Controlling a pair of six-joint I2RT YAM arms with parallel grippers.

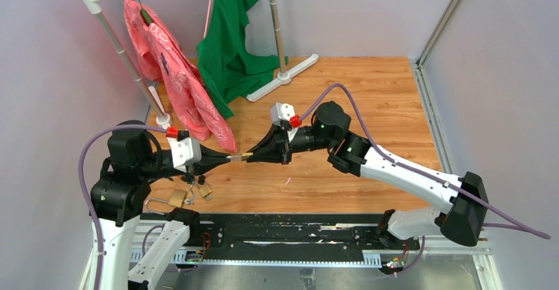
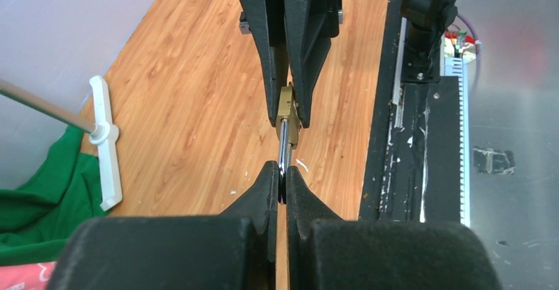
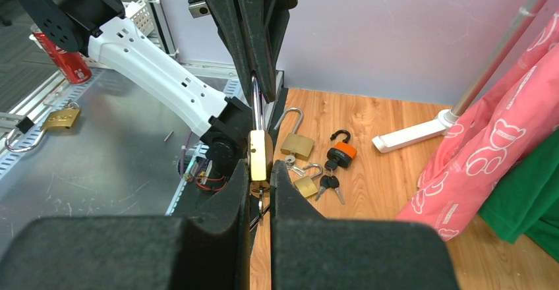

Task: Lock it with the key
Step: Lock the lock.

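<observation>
A brass padlock (image 3: 260, 153) hangs in the air between my two grippers, over the wooden floor near the table's front left. My right gripper (image 3: 261, 171) is shut on its body. A small silver key (image 3: 261, 202) sticks out of the lock's underside, between the right fingers. My left gripper (image 2: 282, 176) faces the right one and is shut on the silver shackle (image 2: 283, 146). In the top view the left gripper (image 1: 227, 159) and right gripper (image 1: 249, 158) meet tip to tip, with the padlock (image 1: 238, 158) barely showing between them.
Below the grippers lie an open brass padlock (image 3: 297, 145), an orange-and-black padlock (image 3: 342, 151), a small brass padlock (image 3: 306, 185) and black-headed keys (image 3: 329, 183). A clothes rack's white foot (image 1: 282, 78), a pink garment (image 1: 184, 86) and a green garment (image 1: 227, 46) stand behind.
</observation>
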